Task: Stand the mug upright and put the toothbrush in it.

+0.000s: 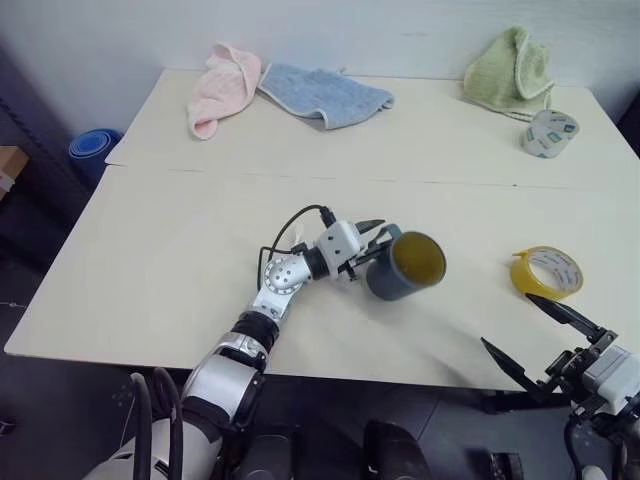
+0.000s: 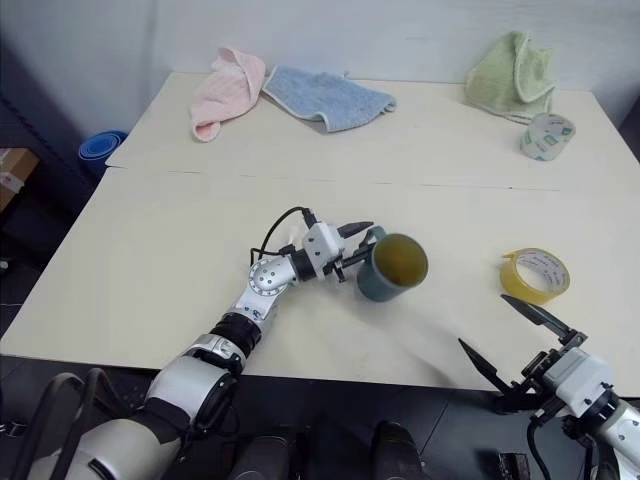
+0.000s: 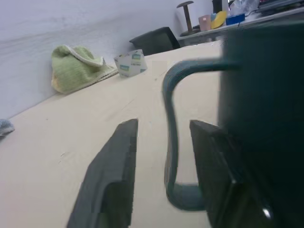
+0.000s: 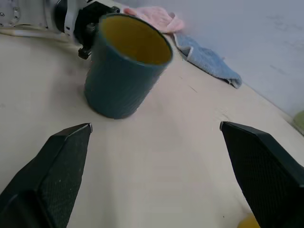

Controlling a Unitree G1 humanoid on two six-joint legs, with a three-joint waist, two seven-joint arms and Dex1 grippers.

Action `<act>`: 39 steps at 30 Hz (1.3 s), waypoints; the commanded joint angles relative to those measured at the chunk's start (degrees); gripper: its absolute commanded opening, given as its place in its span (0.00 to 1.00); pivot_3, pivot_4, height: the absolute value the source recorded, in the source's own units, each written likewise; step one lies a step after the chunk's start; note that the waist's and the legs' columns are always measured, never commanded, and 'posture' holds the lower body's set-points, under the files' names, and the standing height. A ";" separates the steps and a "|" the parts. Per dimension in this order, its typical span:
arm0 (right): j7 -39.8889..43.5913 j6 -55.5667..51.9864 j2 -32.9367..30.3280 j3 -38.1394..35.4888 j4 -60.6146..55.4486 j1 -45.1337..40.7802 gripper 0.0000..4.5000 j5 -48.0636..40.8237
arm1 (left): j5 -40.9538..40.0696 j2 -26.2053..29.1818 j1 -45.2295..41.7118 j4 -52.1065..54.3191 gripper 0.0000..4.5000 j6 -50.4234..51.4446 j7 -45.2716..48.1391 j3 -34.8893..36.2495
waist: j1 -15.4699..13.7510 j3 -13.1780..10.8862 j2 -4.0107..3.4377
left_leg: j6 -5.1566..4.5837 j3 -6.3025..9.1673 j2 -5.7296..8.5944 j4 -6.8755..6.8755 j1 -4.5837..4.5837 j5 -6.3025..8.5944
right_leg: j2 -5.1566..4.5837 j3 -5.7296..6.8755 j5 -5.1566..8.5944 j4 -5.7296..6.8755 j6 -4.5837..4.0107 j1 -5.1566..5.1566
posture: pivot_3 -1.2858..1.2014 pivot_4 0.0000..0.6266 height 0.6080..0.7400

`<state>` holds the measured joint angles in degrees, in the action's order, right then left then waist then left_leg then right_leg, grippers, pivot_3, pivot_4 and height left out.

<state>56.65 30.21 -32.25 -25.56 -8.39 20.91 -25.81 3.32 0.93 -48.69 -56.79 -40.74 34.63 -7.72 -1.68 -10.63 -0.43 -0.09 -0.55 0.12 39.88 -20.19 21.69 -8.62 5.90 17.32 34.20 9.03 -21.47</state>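
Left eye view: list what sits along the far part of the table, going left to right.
Pink towel → blue towel → green towel → pale tape roll.
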 commanded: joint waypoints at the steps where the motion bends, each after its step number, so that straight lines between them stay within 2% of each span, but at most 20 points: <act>1: 0.18 0.99 -0.63 -0.02 0.78 -1.67 1.00 -1.28 | -2.76 2.17 2.06 4.53 0.61 -1.65 2.33 1.21 | 0.12 0.01 -0.02 | 0.00 0.00 -0.01 0.02 0.00 0.00 | 0.00 0.00 -0.01 0.00 -0.01 0.00 | 0.52 0.24 1.00; 4: 1.26 0.63 -1.09 0.86 1.96 -3.27 1.00 -1.56 | -5.73 4.33 4.06 10.16 0.82 1.26 5.38 1.89 | 0.18 0.02 -0.04 | 0.00 0.02 -0.02 0.03 0.03 0.00 | 0.00 0.00 -0.01 0.10 -0.02 -0.01 | 0.52 0.24 1.00; 7: 2.11 -1.96 -1.86 3.24 2.06 -6.20 1.00 -1.83 | -11.73 8.56 8.27 22.54 0.99 8.98 10.66 2.83 | 0.57 0.02 -0.05 | 0.01 0.03 -0.04 0.03 0.02 0.00 | 0.01 0.00 -0.01 0.19 -0.02 -0.05 | 0.52 0.24 1.00; 9: 2.77 -3.78 -2.39 5.33 1.88 -8.51 1.00 -2.02 | -15.35 13.22 11.96 31.96 0.99 15.97 13.06 4.11 | 0.61 0.01 -0.05 | 0.01 0.07 -0.06 0.05 0.03 0.00 | 0.00 0.00 -0.01 0.27 -0.01 -0.07 | 0.52 0.24 1.00; 13: 5.13 -10.38 -3.56 9.34 -0.55 -12.30 1.00 -5.72 | -22.41 26.59 23.27 50.94 0.99 31.67 15.23 10.23 | 1.73 0.01 -0.24 | 0.06 0.25 -0.17 0.08 0.09 0.01 | 0.03 0.03 -0.01 0.56 -0.02 -0.10 | 0.52 0.24 1.00; 15: 5.39 -14.24 -4.23 11.20 -3.15 -13.91 1.00 -7.54 | -27.91 33.58 32.39 58.59 0.99 40.29 15.97 16.59 | 1.79 -0.01 -0.29 | 0.09 0.35 -0.19 0.08 0.08 0.03 | 0.03 0.09 -0.01 0.56 -0.02 -0.10 | 0.52 0.24 1.00; 17: 5.47 -16.37 -4.72 12.88 -5.44 -15.72 1.00 -7.42 | -29.50 39.95 44.14 62.28 0.99 45.46 16.88 25.22 | 1.88 -0.02 -0.31 | 0.12 0.56 -0.21 0.09 0.05 0.06 | 0.00 0.08 -0.01 0.53 -0.02 -0.09 | 0.52 0.24 1.00; 21: 4.70 -19.29 -5.23 14.25 -8.36 -18.03 1.00 -6.80 | -31.44 43.67 60.09 65.18 0.99 53.84 14.09 39.80 | 1.29 -0.06 -0.25 | 0.17 0.89 -0.21 0.11 0.05 0.10 | 0.02 0.09 0.00 0.48 -0.03 -0.06 | 0.52 0.24 1.00; 24: 3.36 -21.19 -5.70 14.12 -10.03 -19.82 1.00 -6.43 | -32.44 44.53 67.86 69.33 0.99 60.15 13.06 45.54 | 0.64 -0.06 -0.24 | 0.16 1.00 -0.18 0.18 0.01 0.12 | 0.00 0.06 0.00 0.39 -0.03 0.00 | 0.52 0.24 1.00; 26: 2.38 -22.66 -6.31 13.62 -10.88 -20.96 1.00 -6.52 | -36.89 46.00 70.12 75.52 0.99 70.63 10.95 46.23 | 0.12 -0.06 -0.22 | 0.15 1.02 -0.14 0.20 0.00 0.14 | -0.01 0.03 0.00 0.35 -0.03 0.02 | 0.52 0.24 1.00; 28: 1.91 -23.80 -7.22 13.05 -11.25 -21.72 1.00 -6.45 | -43.88 47.61 65.72 81.08 0.99 81.83 5.55 43.68 | -0.31 -0.06 -0.21 | 0.15 1.12 -0.10 0.21 -0.02 0.14 | -0.03 0.00 0.00 0.30 -0.03 0.11 | 0.52 0.24 1.00; 30: 1.97 -24.28 -8.23 12.50 -11.15 -22.36 1.00 -6.05 | -49.10 48.87 57.25 83.84 0.99 91.34 -0.12 38.80 | -0.99 -0.06 -0.22 | 0.15 1.34 -0.10 0.22 -0.03 0.14 | -0.05 -0.07 0.00 0.32 -0.03 0.15 | 0.52 0.24 1.00; 32: 2.30 -24.87 -9.24 11.83 -10.96 -22.72 1.00 -5.93 | -53.13 47.89 48.54 84.81 0.99 99.21 -4.92 34.36 | -1.41 -0.06 -0.25 | 0.16 1.42 -0.12 0.22 -0.03 0.12 | -0.04 -0.14 0.00 0.33 -0.03 0.16 | 0.52 0.24 1.00; 36: 3.63 -25.98 -12.10 7.85 -9.91 -21.28 1.00 -6.87 | -53.24 40.45 27.99 81.86 0.99 116.14 -15.64 20.22 | -0.33 -0.03 -0.26 | 0.17 1.38 0.10 0.17 -0.02 0.12 | 0.00 -0.20 -0.01 0.67 -0.05 0.01 | 0.52 0.24 1.00; 39: 5.76 -24.68 -13.29 3.92 -8.41 -16.77 1.00 -6.28 | -50.83 33.95 19.73 77.06 0.99 122.04 -18.85 13.50 | 0.24 -0.01 -0.22 | 0.17 1.26 0.15 0.14 -0.05 0.11 | 0.01 -0.12 -0.01 0.74 -0.05 -0.02 | 0.52 0.24 1.00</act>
<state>61.17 4.64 -44.86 -18.75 -17.14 2.76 -31.65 -48.60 35.73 -27.79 21.50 78.20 17.59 7.74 -1.44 -10.64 -0.66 0.07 0.55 0.27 40.00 -20.24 21.81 -8.59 5.82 17.31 34.94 8.98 -21.49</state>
